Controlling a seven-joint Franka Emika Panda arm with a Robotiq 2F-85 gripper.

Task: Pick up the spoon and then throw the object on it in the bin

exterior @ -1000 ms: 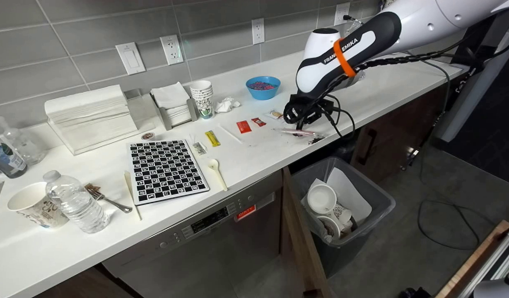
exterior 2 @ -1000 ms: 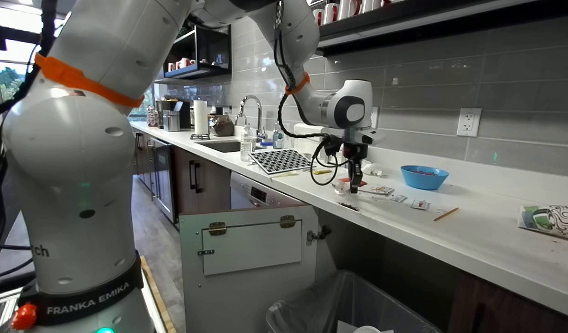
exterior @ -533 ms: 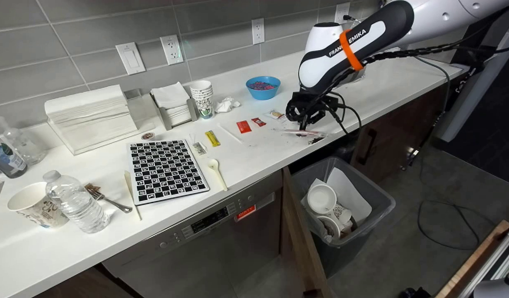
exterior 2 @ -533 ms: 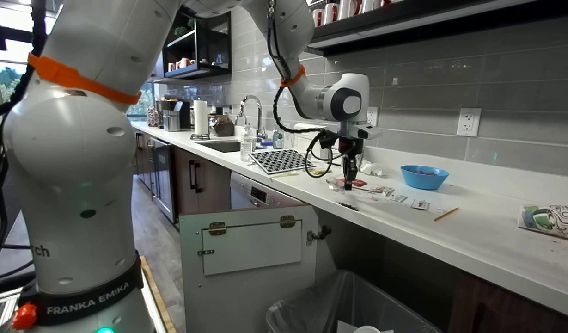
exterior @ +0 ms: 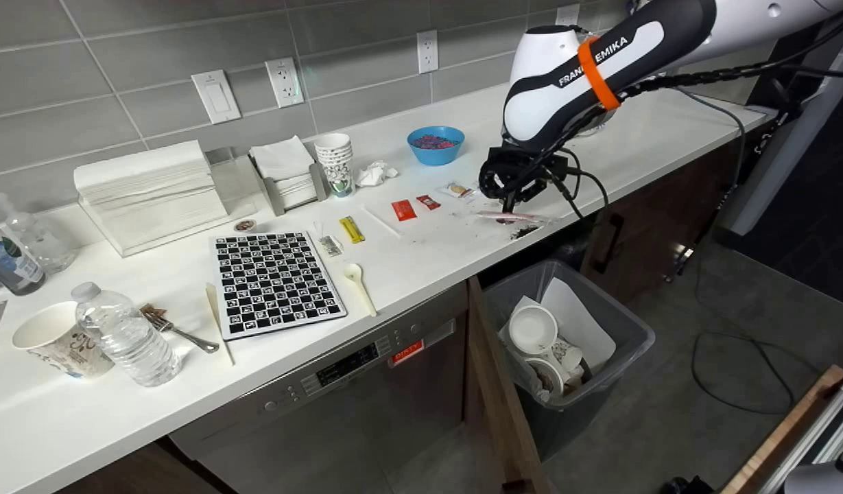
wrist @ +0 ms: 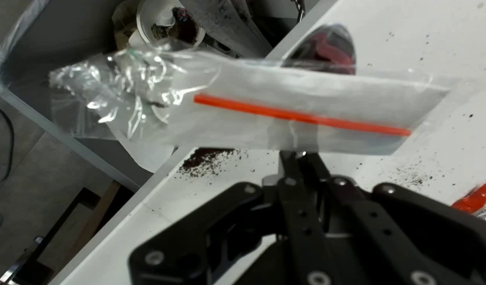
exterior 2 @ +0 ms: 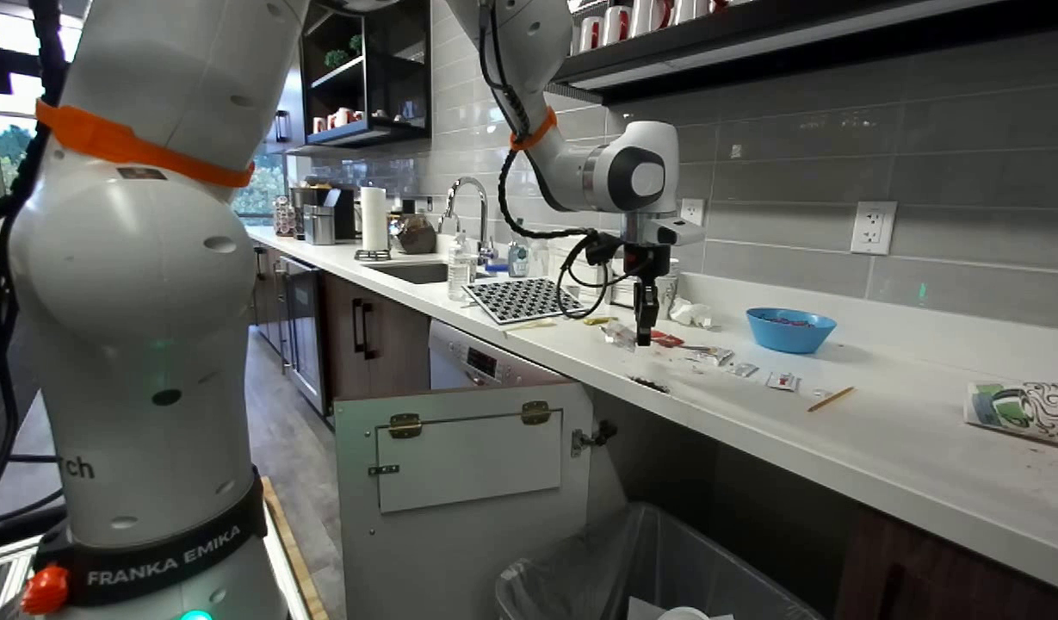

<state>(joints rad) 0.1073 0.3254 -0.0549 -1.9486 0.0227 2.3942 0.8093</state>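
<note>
My gripper is low over the counter, jaws shut on the spoon. A clear plastic wrapper with a red stripe lies crosswise over the spoon, just beyond the fingertips, and covers much of its length. Past the wrapper, the spoon's shiny round bowl shows. In an exterior view the wrapper reaches out to both sides of the gripper. The dark grey bin stands open below the front edge, with cups and paper inside. Its rim fills the upper left of the wrist view.
Dark grounds are spilled at the counter's front edge. Red packets and a blue bowl sit farther back. An open cabinet door stands beside the bin. A cream plastic spoon and a checkered board lie farther along.
My gripper has risen a little and shifted slightly toward the counter's front edge. The wrapper has moved along with it. The jaws have stayed shut.
</note>
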